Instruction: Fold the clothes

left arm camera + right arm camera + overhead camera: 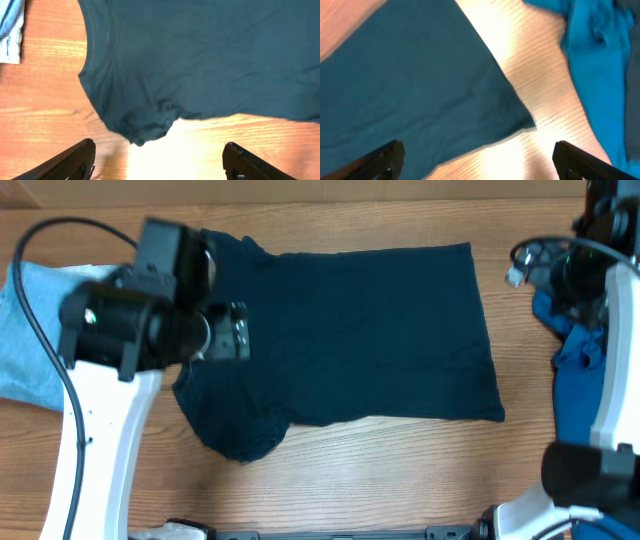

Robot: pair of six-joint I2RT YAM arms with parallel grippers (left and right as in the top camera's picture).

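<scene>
The dark shirt [370,330] lies spread flat across the middle of the table [400,480]. Its hem edge on the right is straight, and its near left sleeve is bunched into a rumpled lump [150,122]. Bare wood runs along the whole near side of the shirt, and a narrower strip runs past the hem corner [527,120].

The left gripper [159,145] hovers over that bunched sleeve with its fingers spread wide and nothing between them. The right gripper [478,145] hangs above the hem corner, equally wide and holding nothing.

The left arm [120,330] covers the shirt's collar end from overhead. A light blue garment [30,330] lies at the far left. A crumpled royal blue garment [575,380] sits near the hem, apart from it. The right arm's own looped cable [530,248] hangs beyond the far hem corner.
</scene>
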